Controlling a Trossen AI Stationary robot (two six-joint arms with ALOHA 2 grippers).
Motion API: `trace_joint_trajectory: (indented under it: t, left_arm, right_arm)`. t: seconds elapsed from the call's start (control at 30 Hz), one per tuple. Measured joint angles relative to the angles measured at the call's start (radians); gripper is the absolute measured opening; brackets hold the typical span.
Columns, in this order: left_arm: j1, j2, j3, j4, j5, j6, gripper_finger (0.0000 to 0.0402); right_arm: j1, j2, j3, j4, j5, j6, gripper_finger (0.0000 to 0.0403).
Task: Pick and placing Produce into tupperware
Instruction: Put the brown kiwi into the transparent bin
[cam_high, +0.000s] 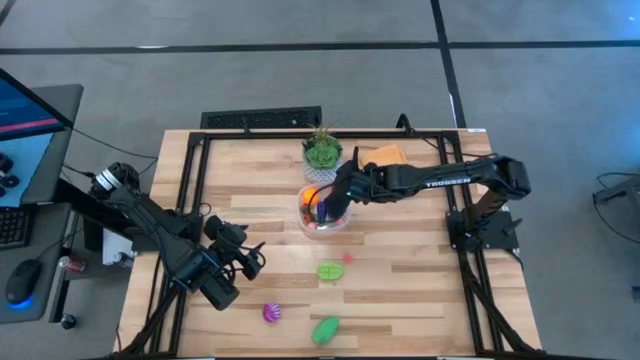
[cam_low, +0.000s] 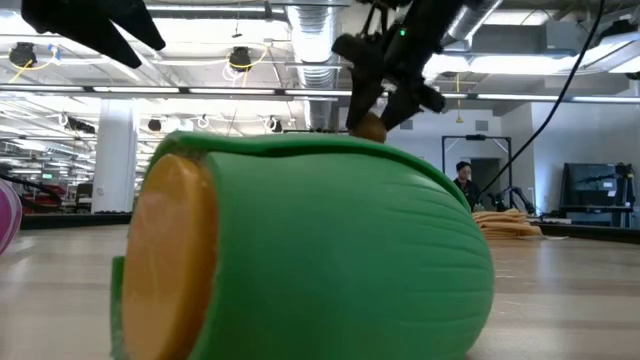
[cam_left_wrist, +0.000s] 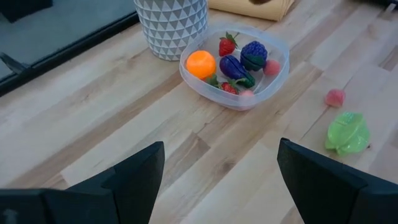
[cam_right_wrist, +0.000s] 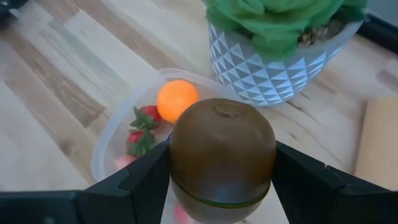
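Tupperware (cam_left_wrist: 273, 78) holds one orange (cam_left_wrist: 201, 64), two strawberries (cam_left_wrist: 227, 44), two purple pieces (cam_left_wrist: 253, 55). Right end effector (cam_right_wrist: 222, 186) above it grasps one brown kiwi (cam_right_wrist: 222, 152); left end effector (cam_left_wrist: 221, 180) released.

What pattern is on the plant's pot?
White and grey triangles on the pot, clearest in the right wrist view.

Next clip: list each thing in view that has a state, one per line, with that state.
right gripper: shut on the brown kiwi, above the tupperware
brown kiwi: held between the right fingers, not yet in
tupperware: lidless, holding several produce pieces
left gripper: open, holding nothing, away from the tupperware
light green piece: loose on the table
dark green piece: loose near the table's front edge
purple piece: loose on the table
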Motion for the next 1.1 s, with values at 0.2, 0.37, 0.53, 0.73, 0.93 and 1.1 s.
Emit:
trace_joint_trajectory:
  t: [0.2,0.37,0.53,0.73,0.93,1.1]
  left_arm:
    - [0.000,0.000,0.000,0.000,0.000,-0.015,0.0302]
    - [0.000,0.000,0.000,0.000,-0.007,-0.021,0.0302]
    - [0.000,0.000,0.000,0.000,-0.008,-0.027,0.0302]
    - [0.000,0.000,0.000,0.000,-0.011,-0.037,0.0302]
    - [0.000,0.000,0.000,0.003,-0.010,-0.041,0.0302]
    - [0.000,0.000,0.000,0.016,-0.006,-0.041,0.0302]
  right_arm:
    - [-0.024,0.000,-0.076,0.141,-0.016,-0.015,0.0271]
    - [-0.039,0.000,-0.120,0.259,-0.016,-0.026,0.0271]
    - [-0.050,0.000,-0.160,0.322,-0.015,-0.035,0.0271]
    - [-0.046,0.065,-0.160,0.350,-0.015,-0.050,0.0271]
    - [-0.023,0.150,-0.156,0.390,-0.039,-0.042,0.0271]
    - [-0.013,0.193,-0.136,0.393,-0.037,-0.042,0.0271]
